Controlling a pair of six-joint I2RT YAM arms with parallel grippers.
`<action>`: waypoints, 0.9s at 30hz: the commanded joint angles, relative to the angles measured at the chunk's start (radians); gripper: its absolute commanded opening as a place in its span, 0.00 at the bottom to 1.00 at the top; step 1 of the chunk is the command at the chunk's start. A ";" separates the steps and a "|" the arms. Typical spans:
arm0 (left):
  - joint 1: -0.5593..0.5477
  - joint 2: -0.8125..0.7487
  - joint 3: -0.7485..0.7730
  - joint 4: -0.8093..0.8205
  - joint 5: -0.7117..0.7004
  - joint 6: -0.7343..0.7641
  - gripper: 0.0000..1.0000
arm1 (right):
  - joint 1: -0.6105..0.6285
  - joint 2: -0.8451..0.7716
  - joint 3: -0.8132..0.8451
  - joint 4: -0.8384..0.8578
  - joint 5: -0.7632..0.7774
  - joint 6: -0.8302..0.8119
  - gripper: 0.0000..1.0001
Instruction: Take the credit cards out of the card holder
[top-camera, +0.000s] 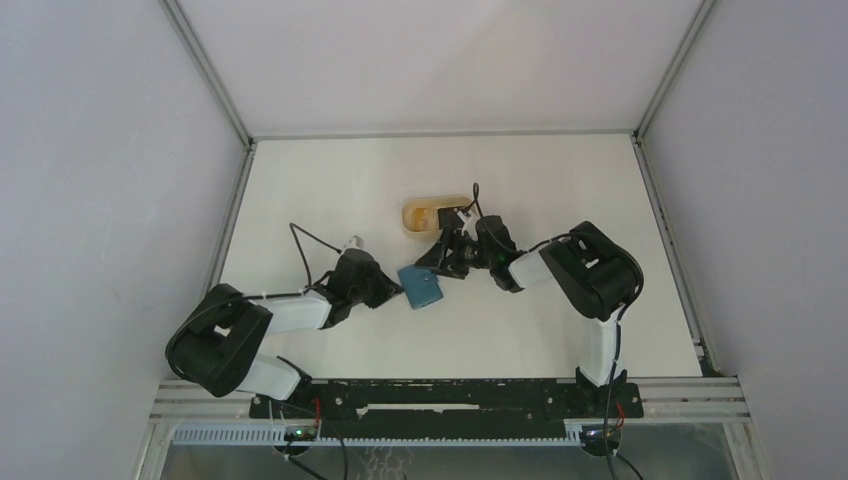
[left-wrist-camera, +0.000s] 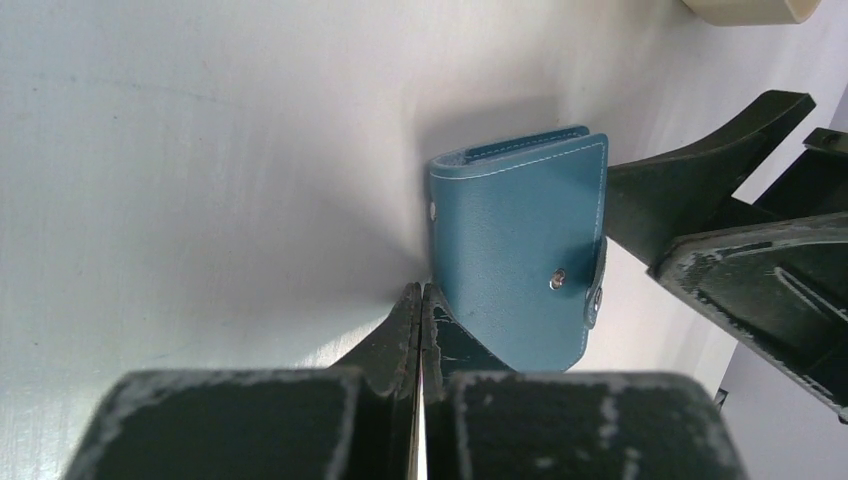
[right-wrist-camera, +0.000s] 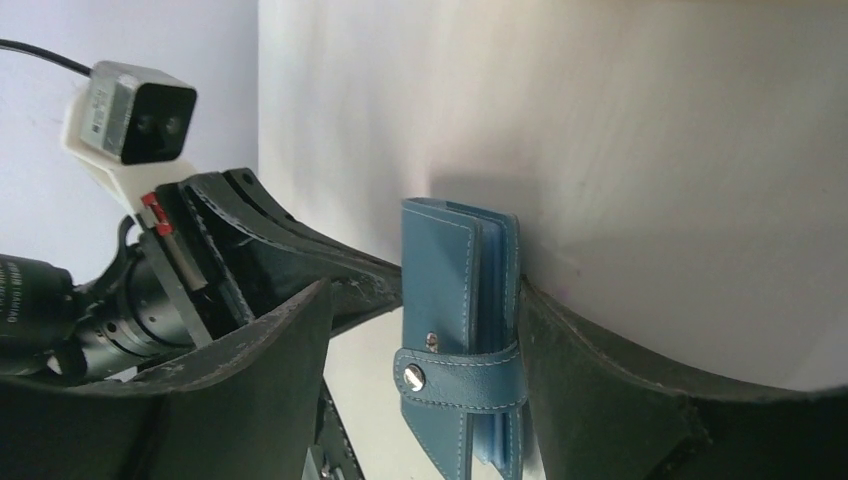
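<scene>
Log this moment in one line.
left hand shut at card holder corner | right hand open, straddling it | tab unsnapped

**Lighting and image quality.** All 3 views are bright and evenly lit by diffuse white light from above. In the overhead view you see only faint, soft shadows on the table (top-camera: 520, 330) beneath the arms. In the left wrist view the card holder (left-wrist-camera: 520, 250) is sharp. A soft shadow spreads up and left of it, and the left gripper (left-wrist-camera: 421, 295) blurs toward the bottom edge. In the right wrist view the right gripper (right-wrist-camera: 425, 295) looks soft, and the table's upper right may be slightly overexposed.
</scene>
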 joint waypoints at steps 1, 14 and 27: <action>-0.007 0.031 0.021 -0.064 -0.026 0.021 0.00 | -0.005 -0.023 -0.011 -0.015 -0.024 -0.077 0.74; -0.006 0.036 0.028 -0.077 -0.056 0.022 0.00 | 0.025 -0.038 -0.058 0.018 0.008 -0.100 0.72; -0.008 0.036 0.017 -0.077 -0.055 0.025 0.00 | -0.089 -0.210 -0.124 -0.108 0.039 -0.178 0.82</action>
